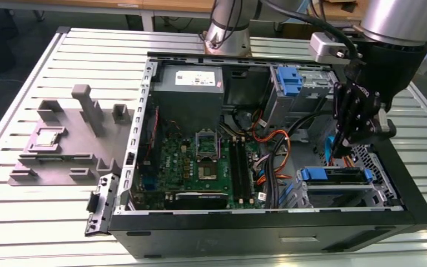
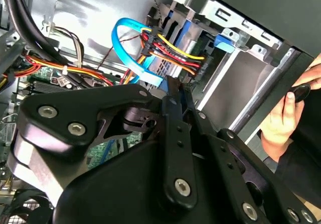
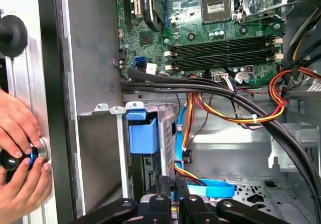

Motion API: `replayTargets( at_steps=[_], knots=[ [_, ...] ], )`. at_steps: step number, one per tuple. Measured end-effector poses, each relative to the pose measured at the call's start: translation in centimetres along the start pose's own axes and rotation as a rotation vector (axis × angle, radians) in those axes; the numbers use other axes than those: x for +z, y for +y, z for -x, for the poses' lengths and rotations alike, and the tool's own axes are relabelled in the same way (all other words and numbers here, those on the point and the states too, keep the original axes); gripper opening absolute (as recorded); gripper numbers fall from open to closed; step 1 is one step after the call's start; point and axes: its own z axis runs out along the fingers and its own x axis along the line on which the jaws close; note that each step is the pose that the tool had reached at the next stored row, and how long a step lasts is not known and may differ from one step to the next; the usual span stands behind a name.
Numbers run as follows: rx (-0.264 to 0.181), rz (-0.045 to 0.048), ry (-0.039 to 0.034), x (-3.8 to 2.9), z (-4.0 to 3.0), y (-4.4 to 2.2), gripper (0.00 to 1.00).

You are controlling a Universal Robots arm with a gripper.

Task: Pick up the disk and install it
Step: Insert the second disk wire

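I am hanging my black gripper (image 1: 344,154) inside the open black tower computer case (image 1: 273,233), which is resting on the slatted aluminium worktop (image 1: 50,222). In the second wrist view my two fingers (image 2: 170,101) are drawn together at the tips with no gap showing. I cannot tell whether anything is pinched between them.

The flat silver-grey metal disk (image 1: 339,177) with blue plastic rails is sitting in the metal drive cage, at 6 o'clock from my gripper in the exterior view and just beside it. In both wrist views a flat blue data cable (image 3: 210,189) and a red, yellow and black power lead (image 2: 173,53) are running to the disk's end.

An empty blue plastic bracket (image 1: 291,83) is standing at 11 o'clock from my gripper. A person's hand (image 3: 20,148) is holding a black knob just outside the case wall.
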Motion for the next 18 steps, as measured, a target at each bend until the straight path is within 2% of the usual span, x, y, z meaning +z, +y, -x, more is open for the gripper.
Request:
replayTargets(
  at_steps=[8,10,12,13,14,16,17,18],
  knots=[
    [-0.001,-0.0076,-0.0009,0.28,-1.09,0.02,0.16],
    [0.001,-0.0127,-0.0069,0.34,-1.36,0.07,0.16],
    [0.003,-0.0163,-0.0207,0.38,-1.54,0.12,0.16],
    [0.003,-0.0170,-0.0350,0.42,-1.71,0.14,0.16],
    [0.004,-0.0165,-0.0462,0.44,-1.79,0.14,0.16],
    [0.006,-0.0139,-0.0798,0.50,-1.99,0.17,0.16],
    [0.006,-0.0127,-0.0940,0.52,-2.11,0.18,0.16],
    [0.007,-0.0121,-0.1046,0.63,-2.50,0.17,0.16]
  ],
)
